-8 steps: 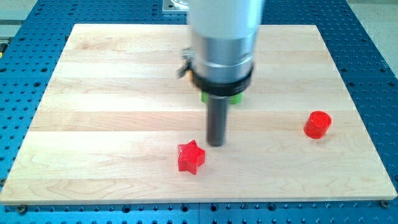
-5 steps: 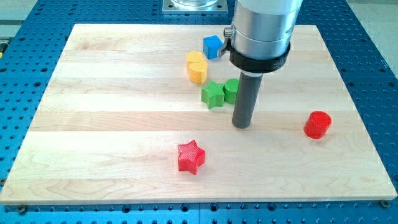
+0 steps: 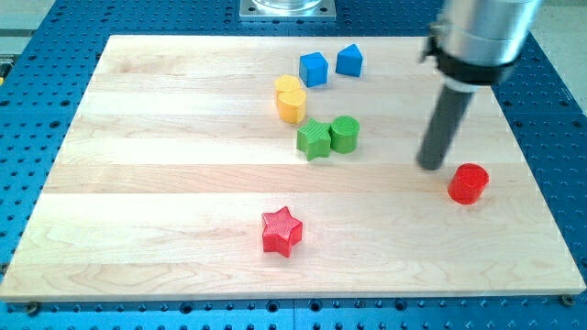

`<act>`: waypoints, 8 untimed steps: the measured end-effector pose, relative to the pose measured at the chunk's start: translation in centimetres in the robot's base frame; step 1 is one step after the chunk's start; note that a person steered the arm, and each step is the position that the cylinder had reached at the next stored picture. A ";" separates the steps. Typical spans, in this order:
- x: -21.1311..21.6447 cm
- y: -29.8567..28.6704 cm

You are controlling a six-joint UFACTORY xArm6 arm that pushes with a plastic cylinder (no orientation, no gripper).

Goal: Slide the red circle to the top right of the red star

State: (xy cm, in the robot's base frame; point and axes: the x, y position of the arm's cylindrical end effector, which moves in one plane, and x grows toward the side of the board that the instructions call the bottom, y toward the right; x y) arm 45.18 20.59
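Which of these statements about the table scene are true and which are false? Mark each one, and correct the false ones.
1. My tip is just to the view's left of the red circle, slightly above it. True.
2. The red circle sits to the view's left of the red star. False: it lies to the star's right, a little higher in the view.
3. The green star and green cylinder are side by side. True.
4. The yellow block lies at the view's bottom edge of the wooden board. False: it is in the upper half, near the two blue blocks.
5. My tip rests on the red star. False: it is far to the star's right.
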 end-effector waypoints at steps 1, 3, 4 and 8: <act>-0.6 8.6; 4.6 4.5; 4.4 -8.4; 3.0 -15.3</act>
